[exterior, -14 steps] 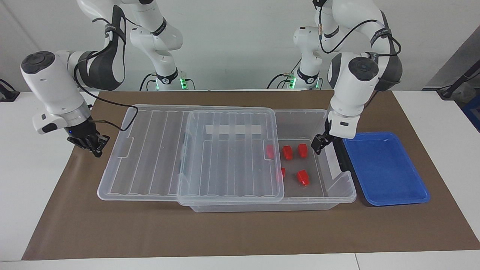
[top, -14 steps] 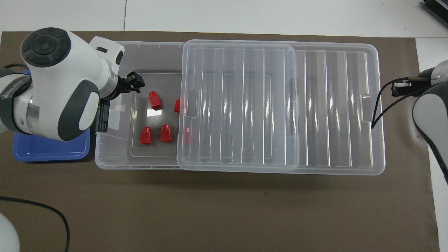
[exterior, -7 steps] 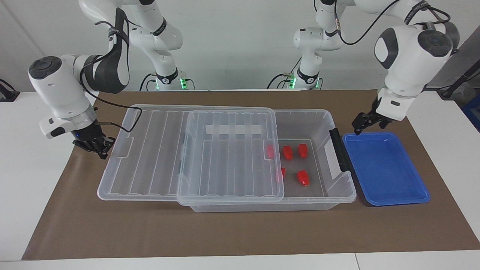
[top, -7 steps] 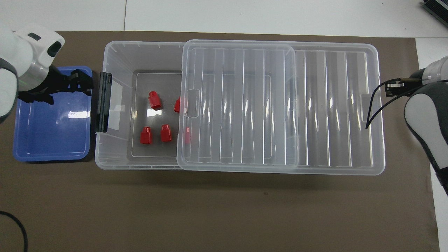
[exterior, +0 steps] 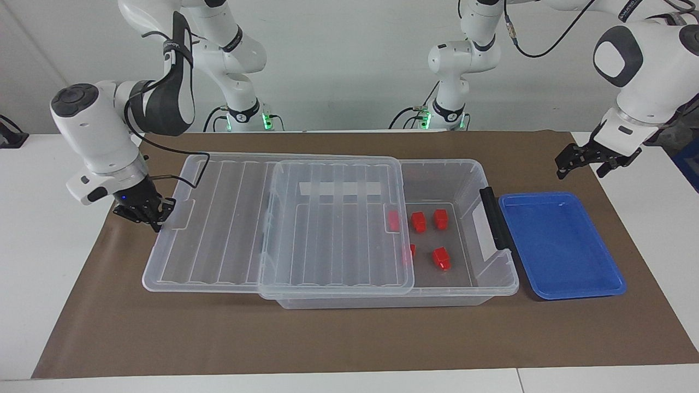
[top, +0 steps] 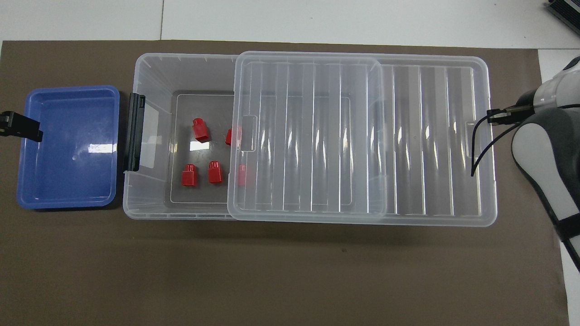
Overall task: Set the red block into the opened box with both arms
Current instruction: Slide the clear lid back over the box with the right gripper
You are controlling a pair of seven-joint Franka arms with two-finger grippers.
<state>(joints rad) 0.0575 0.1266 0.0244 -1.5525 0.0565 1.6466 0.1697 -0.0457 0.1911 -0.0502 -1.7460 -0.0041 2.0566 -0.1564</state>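
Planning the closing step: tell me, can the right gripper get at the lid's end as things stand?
Probably yes. The right gripper, shut, sits right at the lid's end toward the right arm's side, with only bare mat around it.

Both views are bright and evenly lit from above, with sharp focus throughout and no motion blur. White glare streaks run along the ribs of the clear lid (top: 312,136), and a bright patch reflects off the box (top: 149,203) floor and another off the blue tray (top: 68,190) bottom. Soft, short shadows fall on the brown mat (exterior: 327,338) under the box's near edge. Straight edges stay straight out to the frame borders.
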